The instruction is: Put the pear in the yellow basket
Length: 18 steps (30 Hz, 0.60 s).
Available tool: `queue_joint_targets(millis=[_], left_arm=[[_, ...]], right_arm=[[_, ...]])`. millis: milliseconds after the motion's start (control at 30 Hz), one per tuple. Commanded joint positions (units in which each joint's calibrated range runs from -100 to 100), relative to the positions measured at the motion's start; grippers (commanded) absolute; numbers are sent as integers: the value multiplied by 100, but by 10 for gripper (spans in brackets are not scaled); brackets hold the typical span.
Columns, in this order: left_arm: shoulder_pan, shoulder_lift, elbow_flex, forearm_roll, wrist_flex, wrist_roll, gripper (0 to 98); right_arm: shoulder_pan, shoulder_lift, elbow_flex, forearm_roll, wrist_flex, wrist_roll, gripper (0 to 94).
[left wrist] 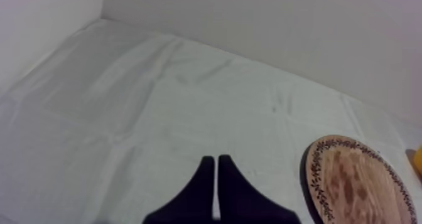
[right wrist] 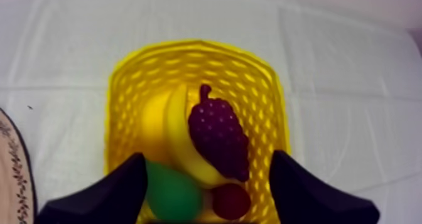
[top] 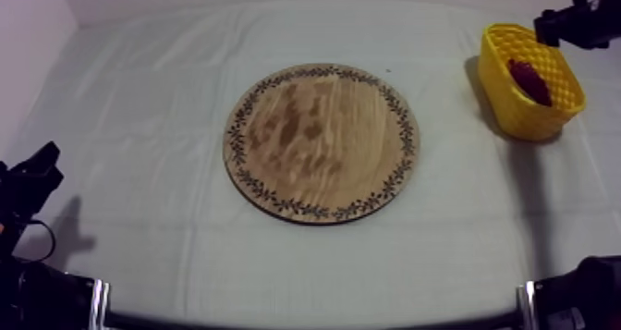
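The green pear [right wrist: 171, 194] lies inside the yellow basket [right wrist: 188, 48], just beside one finger of my right gripper [right wrist: 207, 156]. That gripper hovers over the basket with its fingers wide apart and nothing between them. The round wooden board [top: 322, 141] sits bare at the table's middle. From above, the basket [top: 531, 79] stands at the far right with my right gripper [top: 557, 26] over its far end. My left gripper [top: 37, 167] rests low at the left, and its fingers [left wrist: 215, 167] lie together as a narrow wedge.
A banana [right wrist: 179, 129], a bunch of grapes [right wrist: 216, 135] and a small red fruit [right wrist: 231, 200] share the basket with the pear. The board's rim [left wrist: 358, 182] lies to one side of my left gripper, over open cloth.
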State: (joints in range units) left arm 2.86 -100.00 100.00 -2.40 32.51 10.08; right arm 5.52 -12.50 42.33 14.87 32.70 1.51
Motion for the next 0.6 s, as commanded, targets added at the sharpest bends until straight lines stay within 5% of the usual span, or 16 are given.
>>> queue_joint_targets(millis=[0, 300, 567], left_arm=[[0, 0, 0, -2, -1, 1, 1], [0, 0, 0, -2, -1, 1, 1], [0, 0, 0, -2, -1, 1, 1]], right_arm=[[-17, -1062, 778, 3, -340, -35, 533], [-278, -3728, 3189, -514, -666, 485, 499], [-380, -6197, 4689, -1061, -206, 978, 415]])
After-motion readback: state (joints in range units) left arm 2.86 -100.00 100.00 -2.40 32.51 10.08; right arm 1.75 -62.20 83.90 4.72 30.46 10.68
